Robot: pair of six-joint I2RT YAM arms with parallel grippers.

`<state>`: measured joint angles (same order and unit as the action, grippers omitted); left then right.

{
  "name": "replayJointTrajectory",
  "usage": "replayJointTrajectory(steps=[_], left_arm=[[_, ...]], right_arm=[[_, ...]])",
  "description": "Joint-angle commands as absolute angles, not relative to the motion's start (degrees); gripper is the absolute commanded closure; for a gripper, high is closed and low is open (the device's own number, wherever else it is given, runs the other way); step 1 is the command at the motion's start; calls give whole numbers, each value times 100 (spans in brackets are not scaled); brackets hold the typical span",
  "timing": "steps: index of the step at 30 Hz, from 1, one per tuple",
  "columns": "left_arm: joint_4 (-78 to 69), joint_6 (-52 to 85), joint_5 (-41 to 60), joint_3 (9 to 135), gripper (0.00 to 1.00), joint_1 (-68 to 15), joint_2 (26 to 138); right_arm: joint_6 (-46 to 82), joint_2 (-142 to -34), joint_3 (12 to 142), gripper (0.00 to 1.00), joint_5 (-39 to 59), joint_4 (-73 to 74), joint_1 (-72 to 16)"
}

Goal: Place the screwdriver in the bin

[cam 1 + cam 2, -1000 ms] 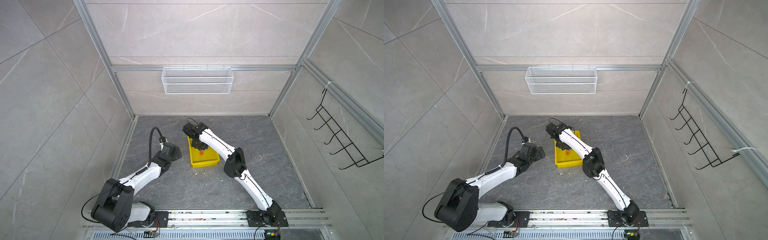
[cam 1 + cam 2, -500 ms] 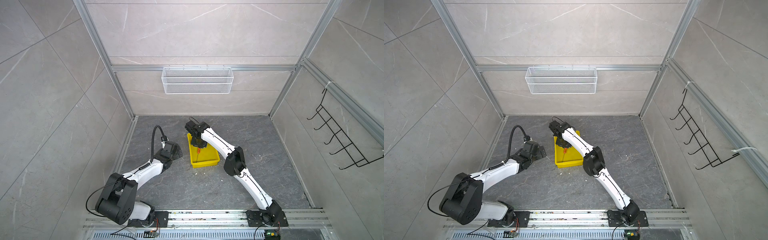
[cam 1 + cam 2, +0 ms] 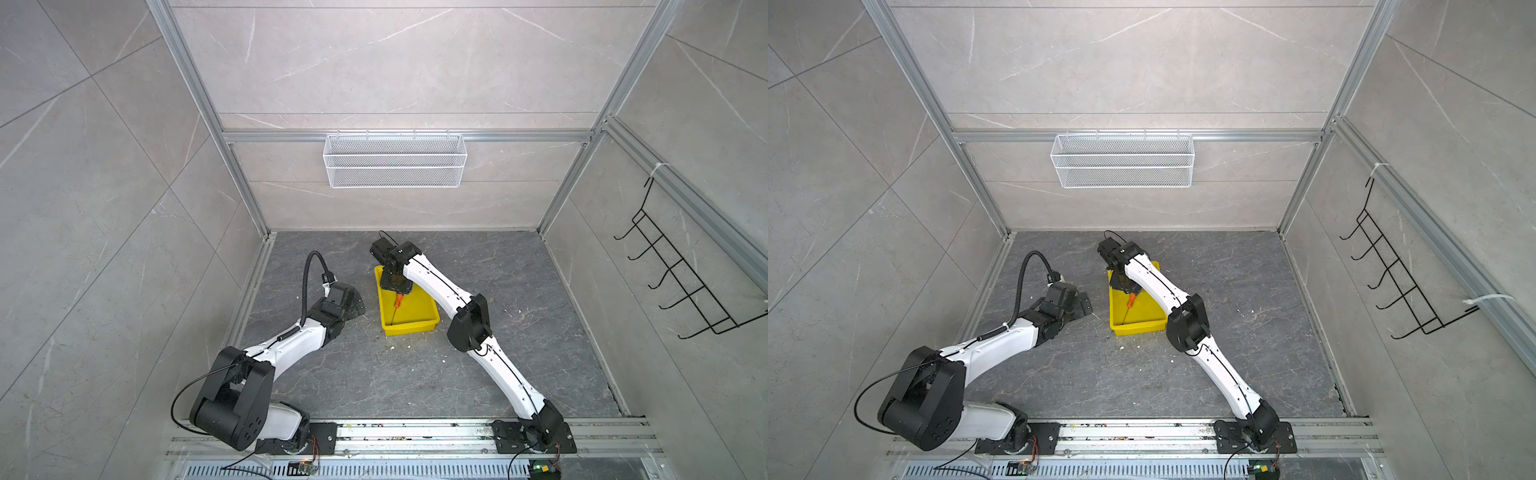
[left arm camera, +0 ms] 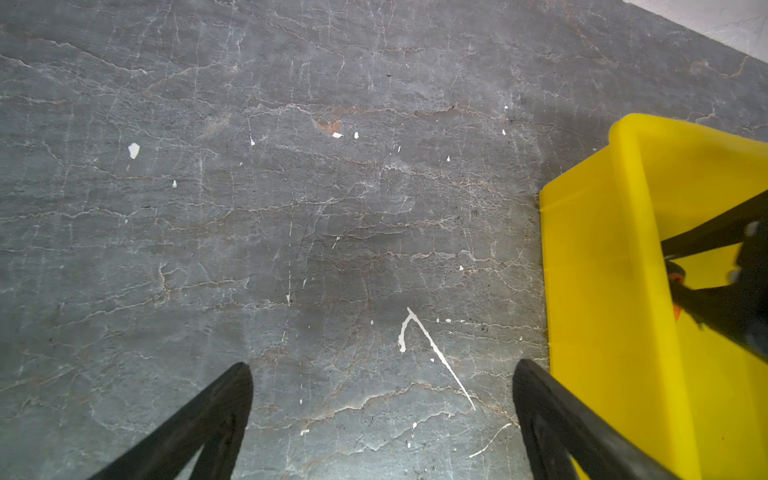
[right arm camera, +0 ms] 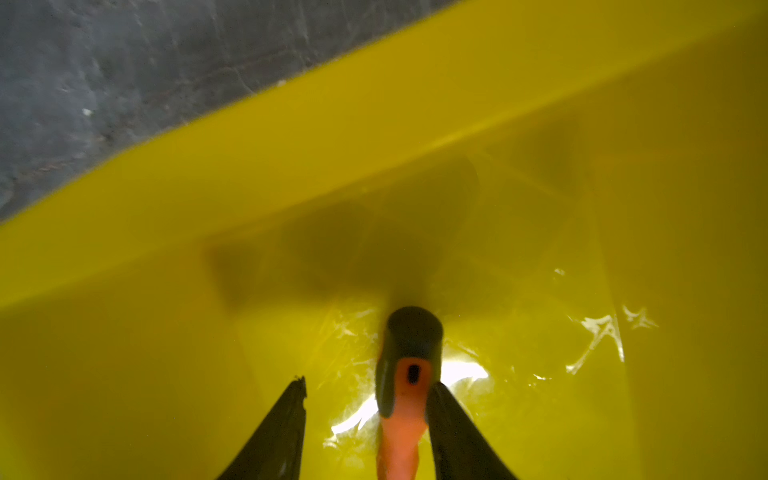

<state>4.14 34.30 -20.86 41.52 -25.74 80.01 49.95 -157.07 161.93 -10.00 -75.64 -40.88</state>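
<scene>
Robot lab cell, aluminium frame (image 3: 270,136), tiled walls (image 3: 395,62), arms (image 3: 291,345) on rail (image 3: 415,432)

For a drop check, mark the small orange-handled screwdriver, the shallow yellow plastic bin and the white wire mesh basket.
screwdriver (image 5: 403,419): right wrist view, orange handle.
yellow bin (image 3: 409,328): in a top view, near wall.
wire basket (image 3: 395,176): in a top view, front mesh.

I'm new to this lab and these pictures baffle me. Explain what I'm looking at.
Two white robot arms stand on a rail beside a grey stone floor. The two wide pictures look down from overhead; the two close ones come from a camera on each wrist. On the floor sits a yellow bin. The right end effector reaches into it, jaws open around the orange screwdriver. The left end effector is open and empty beside the bin.
</scene>
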Motion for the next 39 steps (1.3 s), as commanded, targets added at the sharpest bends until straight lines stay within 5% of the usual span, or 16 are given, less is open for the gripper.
replayJointTrajectory(steps=[1,8,14,22,24,28,32,35,39], left_arm=[[309,3437,-2107,4231,0,-2565,7963],[408,3443,-2021,4315,0,-2566,8020],[440,3437,-1996,4244,0,-2562,7996],[615,3403,-1802,4161,0,-2566,7947],[388,3393,-1559,4072,0,-2565,7962],[536,3345,-1459,4268,0,-2566,8133],[624,3305,-1554,4259,0,-2565,8149],[572,3245,-1582,4173,0,-2560,7989],[-13,2772,-1552,3830,0,-2568,7651]], right_arm=[[4812,-15192,16481,41,-1092,-7987,-4061],[4053,-13927,15934,26,-2913,-8692,-4345],[3420,-12431,13680,23,-4663,-8428,-4559],[2156,-8900,8422,18,-4727,-4383,-4516],[1695,-7823,7020,3,-4578,-2918,-4516],[856,-6125,4799,1,-4700,-360,-4509],[-304,-5957,3809,1,-5952,732,-4316],[105,-6220,3684,1,-5911,-54,-3800],[115,-6262,2603,1,-5570,1733,-3318]])
